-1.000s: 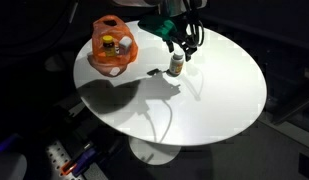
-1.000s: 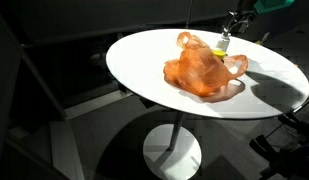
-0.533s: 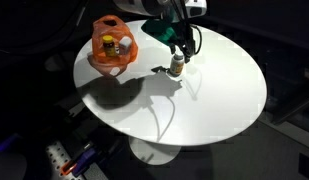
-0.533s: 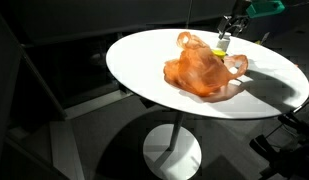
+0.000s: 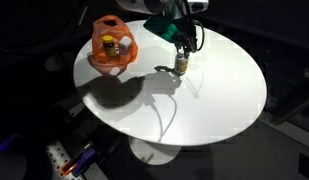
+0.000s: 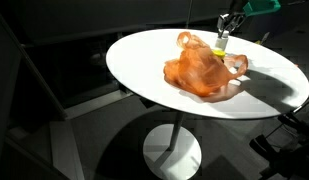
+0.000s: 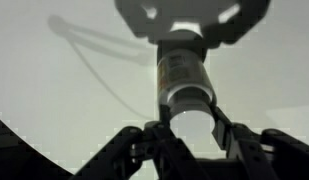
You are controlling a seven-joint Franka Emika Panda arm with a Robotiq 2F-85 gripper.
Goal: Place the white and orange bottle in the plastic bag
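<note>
The white and orange bottle (image 5: 180, 67) stands upright on the round white table (image 5: 219, 95), a little way from the orange plastic bag (image 5: 113, 47). My gripper (image 5: 181, 58) has come down over it from above. In the wrist view the bottle (image 7: 183, 72) sits between the two fingers, and my gripper (image 7: 187, 113) is shut on its cap end. In an exterior view the bottle (image 6: 222, 43) shows just behind the bag (image 6: 199, 72), under my gripper (image 6: 226, 30). The bag lies open with small containers inside.
The table (image 6: 144, 55) stands on a single pedestal (image 6: 172, 152) and is surrounded by dark floor. Its far edge runs close behind the bottle. Some tools or clutter (image 5: 69, 160) lie on the floor below the table's near side.
My gripper has dropped lower over the bottle and its jaws have gone from open to shut on it. The bag has stayed put and the bottle has shifted slightly.
</note>
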